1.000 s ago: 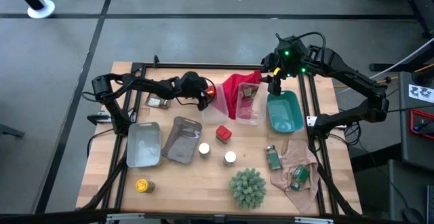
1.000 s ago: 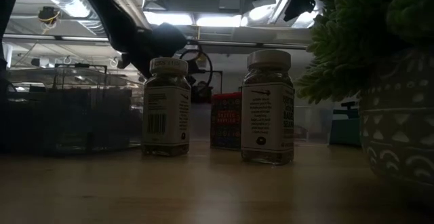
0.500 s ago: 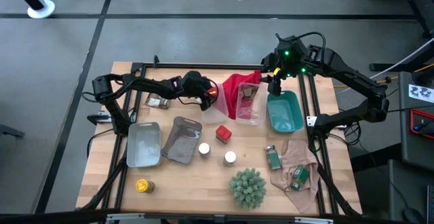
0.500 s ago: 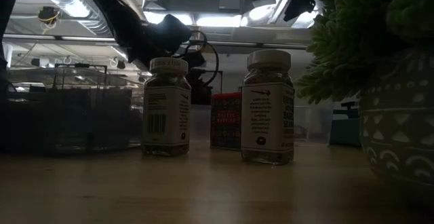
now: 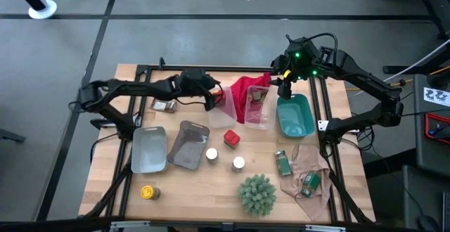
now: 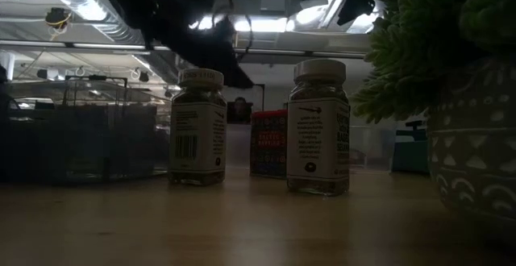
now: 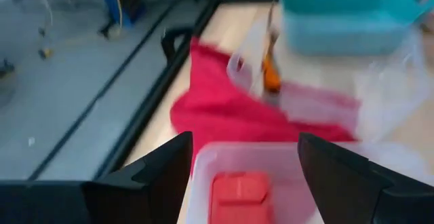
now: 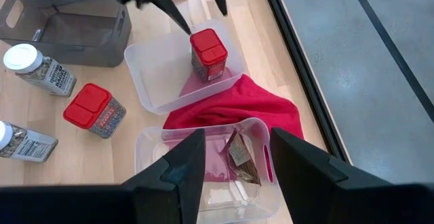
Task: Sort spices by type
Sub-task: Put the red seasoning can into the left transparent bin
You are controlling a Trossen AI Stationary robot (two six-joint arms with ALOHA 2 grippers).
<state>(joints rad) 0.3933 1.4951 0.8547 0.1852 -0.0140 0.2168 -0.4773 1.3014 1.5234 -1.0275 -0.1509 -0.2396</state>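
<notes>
I see the left gripper (image 5: 211, 100), fingers spread, above a clear bin (image 8: 146, 68) holding one red tin (image 8: 207, 54), upper centre of frame. The right gripper (image 5: 284, 89), also spread, hovers over another clear bin (image 5: 294, 116). A second red tin (image 5: 231, 138) stands on the worktop (image 5: 197, 190).

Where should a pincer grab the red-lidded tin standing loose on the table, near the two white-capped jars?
Probably from straight above, across the two flat sides just under the lid. The red tin stands upright and boxy, with its square lid up, so flat faces suit the fingers. The white-capped jars stand apart from it, and the grey tray is to one side, so the descent looks unobstructed.
</notes>
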